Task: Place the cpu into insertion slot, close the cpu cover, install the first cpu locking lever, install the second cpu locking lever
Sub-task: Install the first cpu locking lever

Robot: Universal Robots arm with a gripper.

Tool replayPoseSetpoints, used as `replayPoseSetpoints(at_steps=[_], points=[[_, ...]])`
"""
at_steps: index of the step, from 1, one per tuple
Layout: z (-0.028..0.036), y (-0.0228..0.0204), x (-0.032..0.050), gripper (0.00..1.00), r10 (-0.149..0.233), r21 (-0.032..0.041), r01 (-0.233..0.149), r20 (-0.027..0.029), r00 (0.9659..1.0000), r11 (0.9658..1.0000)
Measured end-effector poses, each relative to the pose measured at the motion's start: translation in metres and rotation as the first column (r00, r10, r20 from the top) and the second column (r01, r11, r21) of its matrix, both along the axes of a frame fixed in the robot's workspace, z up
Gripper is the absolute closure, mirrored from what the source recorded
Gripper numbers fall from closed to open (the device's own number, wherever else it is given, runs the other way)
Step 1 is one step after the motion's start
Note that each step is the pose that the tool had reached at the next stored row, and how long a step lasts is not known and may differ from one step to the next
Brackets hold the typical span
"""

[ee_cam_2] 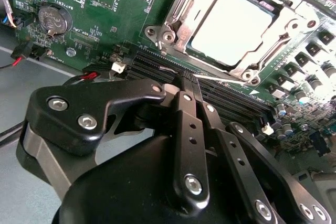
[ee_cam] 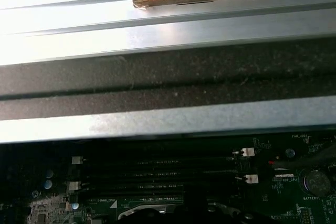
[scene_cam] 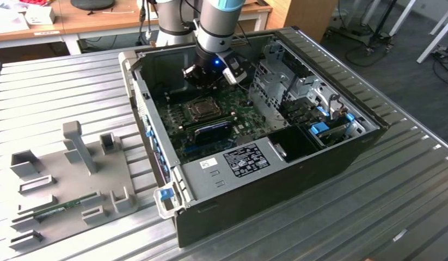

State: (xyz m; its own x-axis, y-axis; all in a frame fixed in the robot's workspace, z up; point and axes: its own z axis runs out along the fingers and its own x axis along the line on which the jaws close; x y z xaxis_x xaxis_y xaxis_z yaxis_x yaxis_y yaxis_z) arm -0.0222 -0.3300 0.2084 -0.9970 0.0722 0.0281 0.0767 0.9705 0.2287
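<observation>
The cpu (ee_cam_2: 233,24) lies flat in the insertion slot (scene_cam: 203,109) on the green motherboard (scene_cam: 242,117), its pale metal top catching the light. The silver cpu cover (ee_cam_2: 178,14) lies down around it as a frame. My gripper (ee_cam_2: 185,80) hangs just above the board, over the black memory slots (ee_cam_2: 152,66) beside the socket. Its black fingers (ee_cam_2: 190,129) are shut, with nothing visible between them. In the exterior view my gripper (scene_cam: 209,76) is inside the open case, just beyond the socket. I cannot tell how the locking levers stand.
The case walls (scene_cam: 136,92) ring the board closely, with a drive cage (scene_cam: 296,92) on the exterior view's right. A coin battery (ee_cam_2: 52,19) sits on the board. A grey fixture plate (scene_cam: 71,174) lies on the ribbed metal table (scene_cam: 398,190).
</observation>
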Motion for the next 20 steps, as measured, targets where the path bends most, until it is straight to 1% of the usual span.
replayPoseSetpoints(at_steps=[4,10,15,17,20], points=[[0.0002,0.0001,0.0000,0.90,0.000,-0.0001,0.000,0.0000,1.0000,1.0000],[0.0063,0.0001,-0.0001,0.90,0.000,-0.0001,0.000,0.0000,1.0000,1.0000],[0.0076,0.0007,-0.0008,0.90,0.000,0.0000,0.000,0.0015,1.0000,1.0000],[0.0077,0.0013,-0.0019,0.90,-0.001,-0.0001,0.001,0.0035,1.0000,1.0000],[0.0077,0.0029,-0.0050,0.90,-0.001,-0.0002,0.001,0.0080,1.0000,1.0000]])
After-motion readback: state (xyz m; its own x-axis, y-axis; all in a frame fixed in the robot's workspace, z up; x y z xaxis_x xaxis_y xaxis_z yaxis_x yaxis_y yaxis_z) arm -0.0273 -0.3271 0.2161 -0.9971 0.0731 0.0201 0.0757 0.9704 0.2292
